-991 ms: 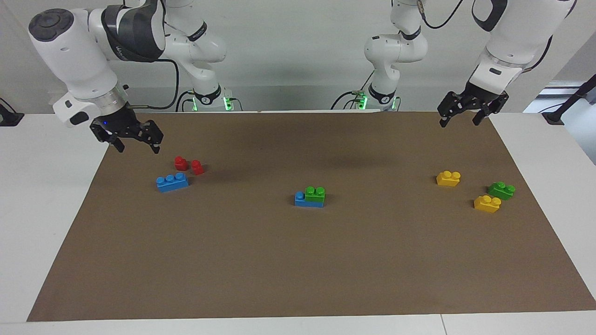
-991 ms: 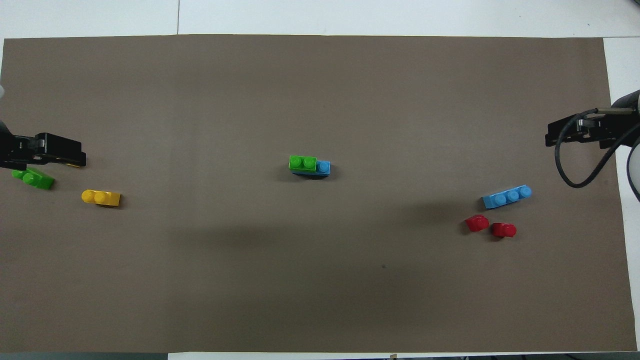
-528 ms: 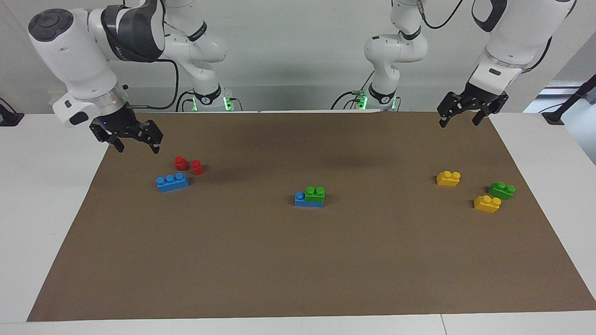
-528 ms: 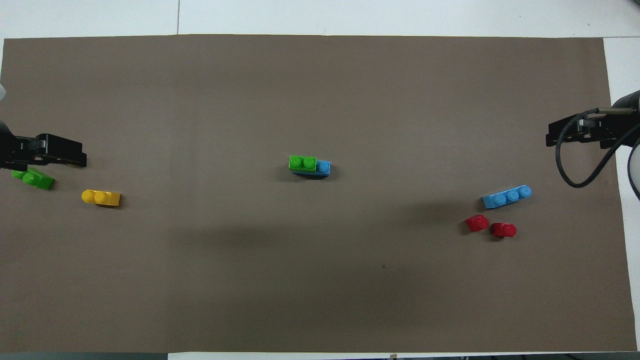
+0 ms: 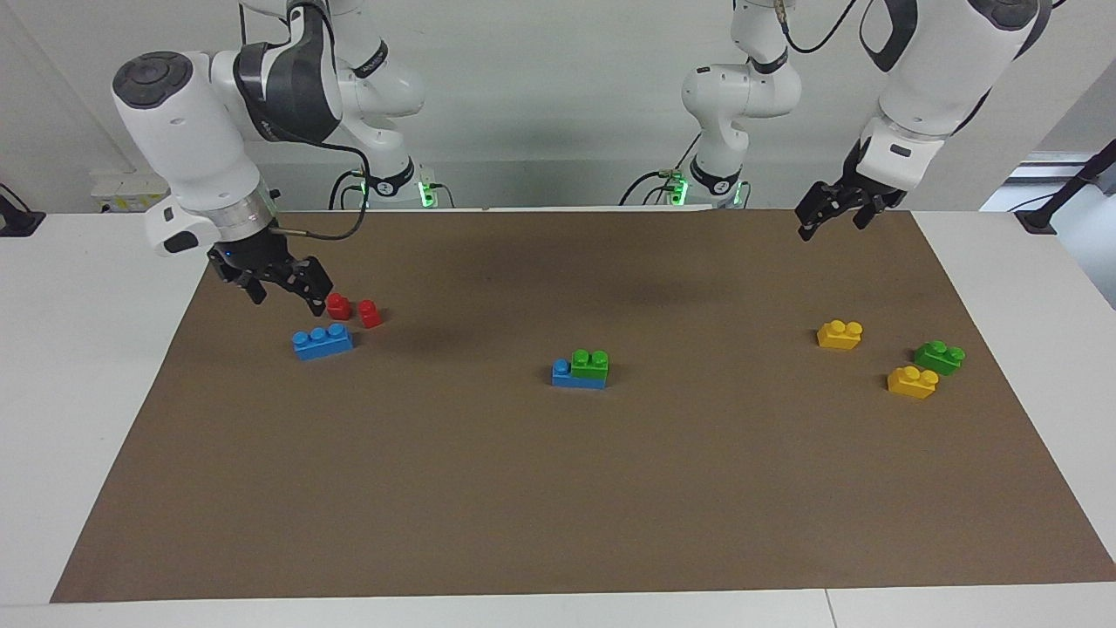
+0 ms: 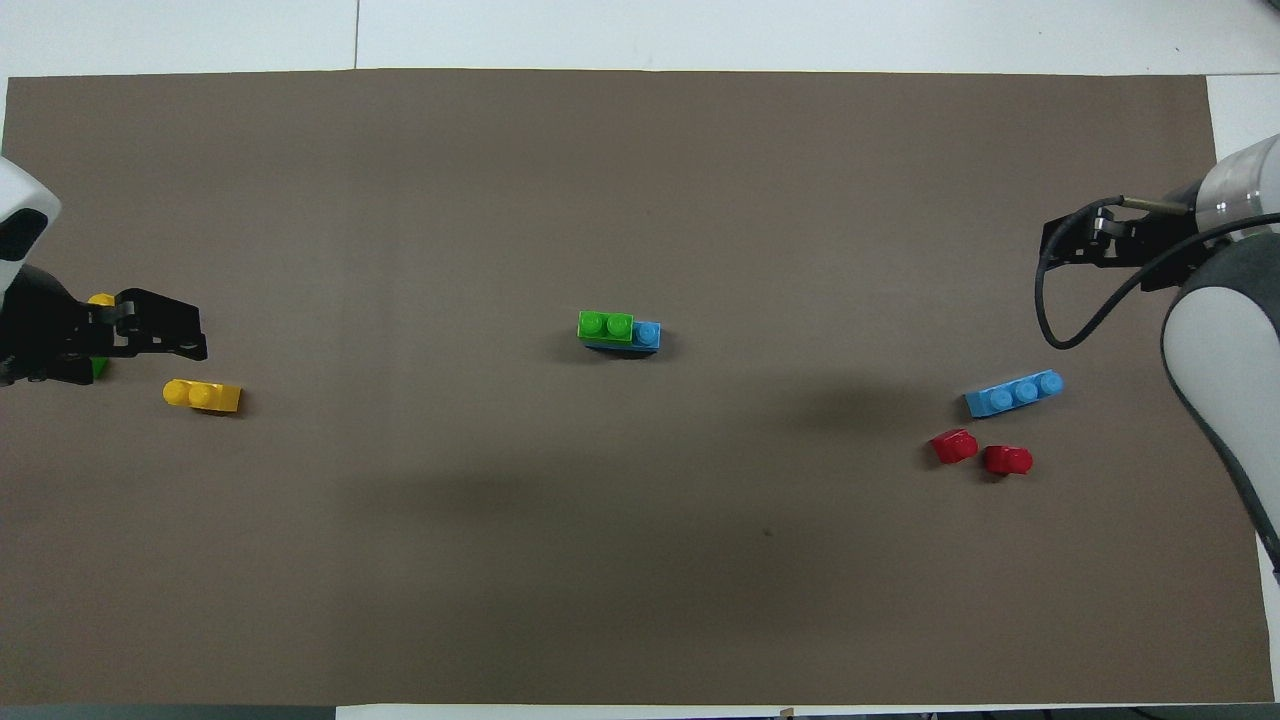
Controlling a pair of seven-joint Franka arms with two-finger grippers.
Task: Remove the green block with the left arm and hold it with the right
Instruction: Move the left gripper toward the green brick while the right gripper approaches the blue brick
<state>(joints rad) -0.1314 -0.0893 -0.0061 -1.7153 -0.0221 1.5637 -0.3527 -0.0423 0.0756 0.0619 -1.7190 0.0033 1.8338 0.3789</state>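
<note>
The lime-green block (image 5: 590, 365) sits on a blue brick (image 5: 563, 375) near the middle of the brown mat; both also show in the overhead view, the green block (image 6: 605, 327) on the blue brick (image 6: 648, 334). My left gripper (image 5: 830, 228) is open and empty, up in the air over the mat's edge at the left arm's end. In the overhead view the left gripper (image 6: 188, 343) is over the loose bricks there. My right gripper (image 5: 288, 303) is open and empty, high in the air near the red bricks (image 5: 338, 305). It also shows in the overhead view (image 6: 1060, 240).
A darker green brick (image 5: 939, 356) and two yellow bricks (image 5: 840, 334) (image 5: 912, 382) lie at the left arm's end. A blue three-stud brick (image 5: 323, 341) and a second red brick (image 5: 370, 313) lie at the right arm's end. The brown mat (image 5: 558, 506) covers the table.
Both grippers have moved toward the middle of the table. The right gripper came down and closer to the red bricks. No brick has moved.
</note>
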